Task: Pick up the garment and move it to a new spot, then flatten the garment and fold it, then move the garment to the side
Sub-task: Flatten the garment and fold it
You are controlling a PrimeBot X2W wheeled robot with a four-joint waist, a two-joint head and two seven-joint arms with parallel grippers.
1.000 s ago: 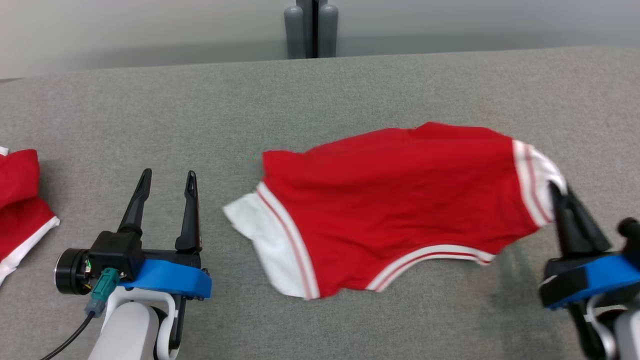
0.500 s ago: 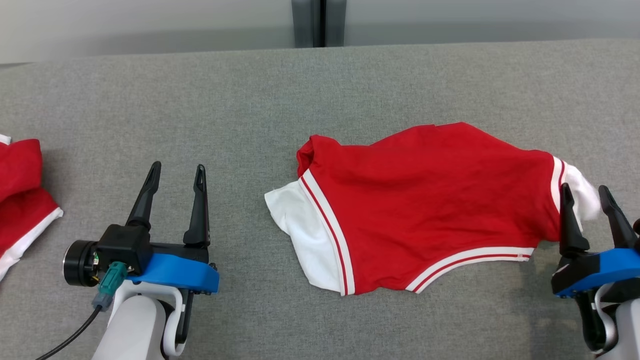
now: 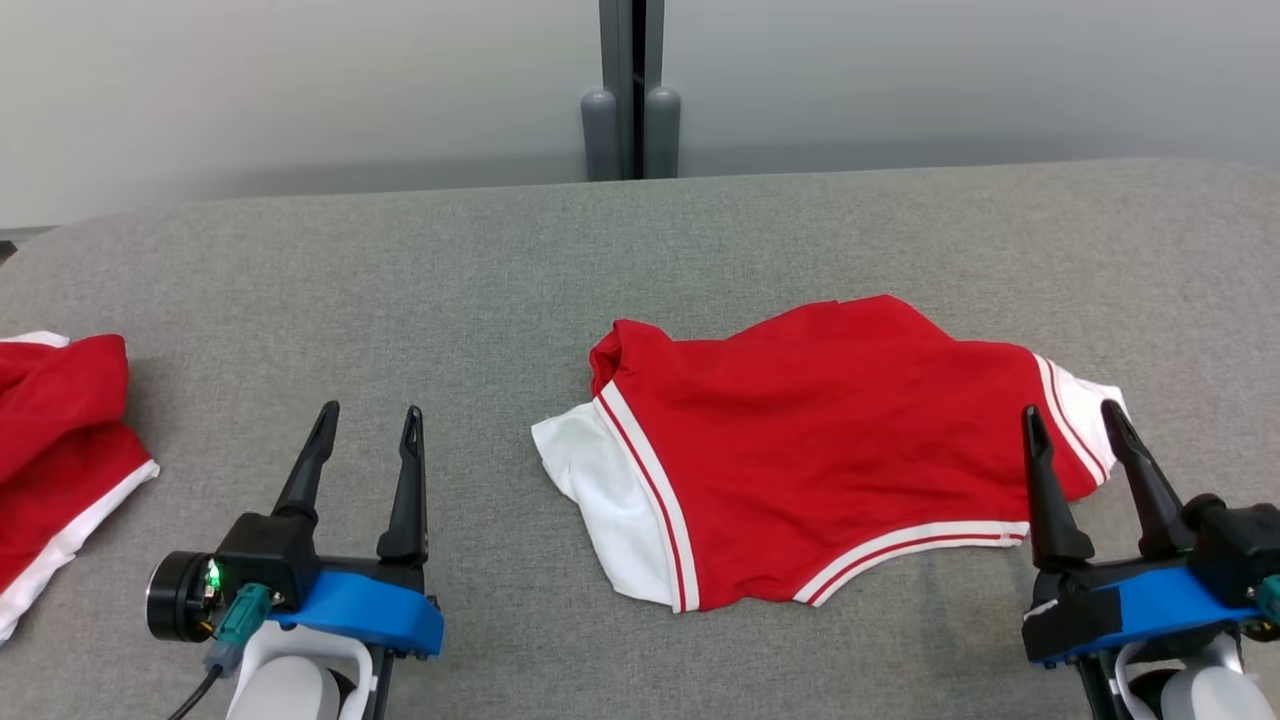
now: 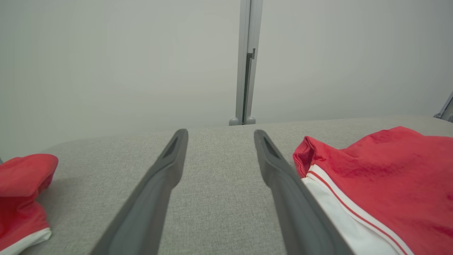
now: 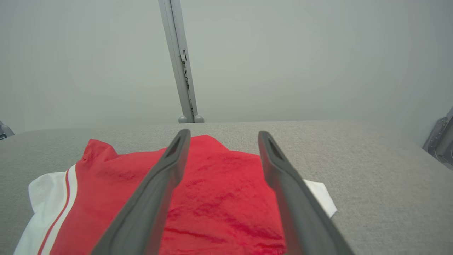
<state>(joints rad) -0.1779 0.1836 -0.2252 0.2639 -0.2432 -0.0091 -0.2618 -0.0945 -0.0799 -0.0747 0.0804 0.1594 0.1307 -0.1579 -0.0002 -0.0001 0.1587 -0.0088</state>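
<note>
The garment (image 3: 820, 450) is red with white, red-striped bands at both ends and along its near hem. It lies loosely spread and a little rumpled on the grey table (image 3: 480, 270), right of centre. My right gripper (image 3: 1072, 420) stands open at the garment's right end, its fingers over the white band with nothing clamped between them. In the right wrist view the garment (image 5: 219, 198) lies under and between the spread fingers (image 5: 166, 170). Well left of the garment, my left gripper (image 3: 368, 420) is open and empty; the garment's white left edge (image 4: 339, 212) shows beside its right finger.
A second red and white garment (image 3: 50, 450) lies bunched at the table's left edge. A grey post (image 3: 630, 90) stands against the pale wall behind the table's far edge. Bare grey cloth stretches between the two garments and behind them.
My right gripper opened and let go of the garment's right end, which dropped flat onto the table. The garment settled further right. The head camera tilted, shifting the whole picture.
</note>
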